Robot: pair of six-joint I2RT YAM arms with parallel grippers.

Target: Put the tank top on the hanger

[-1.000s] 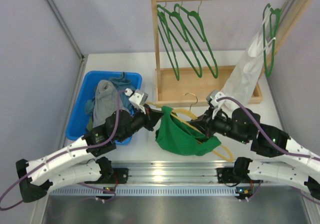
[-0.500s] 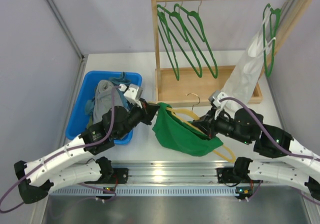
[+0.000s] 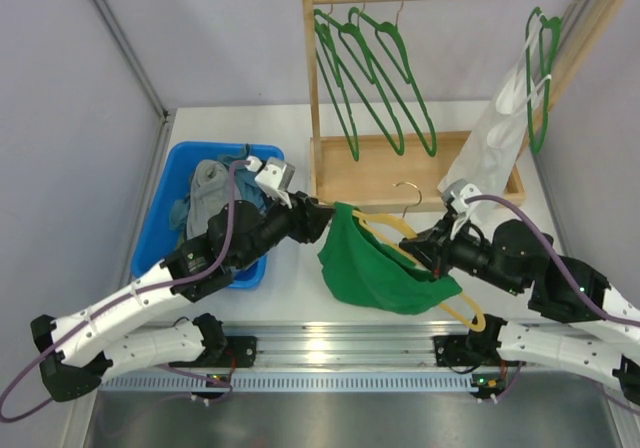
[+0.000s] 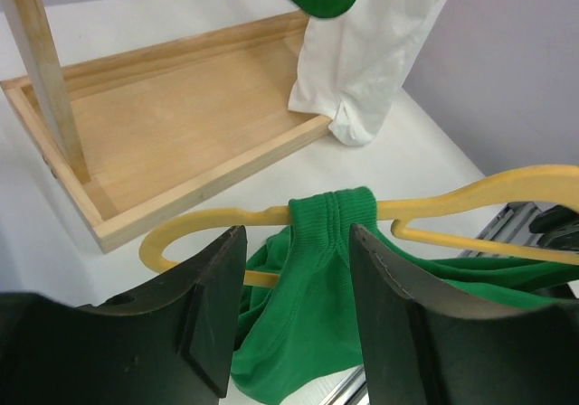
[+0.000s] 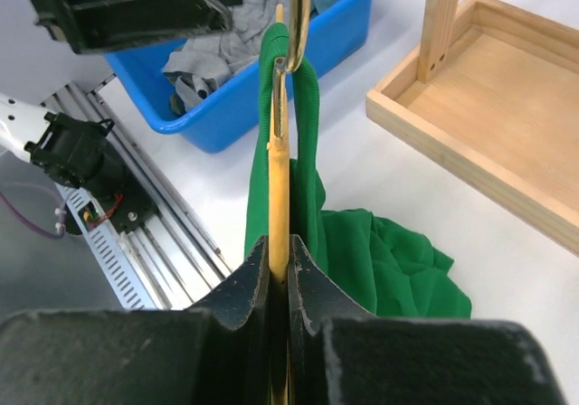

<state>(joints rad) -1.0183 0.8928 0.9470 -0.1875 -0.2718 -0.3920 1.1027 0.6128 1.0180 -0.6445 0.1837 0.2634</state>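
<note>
The bright green tank top [image 3: 375,268] hangs off the yellow hanger [image 3: 395,226] above the table, most of its cloth bunched below. One strap [image 4: 333,211] is looped over the hanger's arm [image 4: 470,193] near its curved end. My left gripper [image 3: 322,215] sits just left of that strap, open, and its dark fingers [image 4: 213,287] touch no fabric. My right gripper [image 3: 430,251] is shut on the hanger's thin bar [image 5: 279,197], with green cloth [image 5: 380,260] beside and under it. The metal hook [image 3: 407,193] points toward the rack.
A blue bin [image 3: 225,149] of grey and teal clothes [image 3: 205,193] stands at the left, under my left arm. Behind is a wooden rack [image 3: 420,173] with dark green hangers [image 3: 370,58] and a white garment [image 3: 495,133] at its right end.
My left gripper has let go of the strap and opened. The right arm has carried the hanger and the top a little to the right.
</note>
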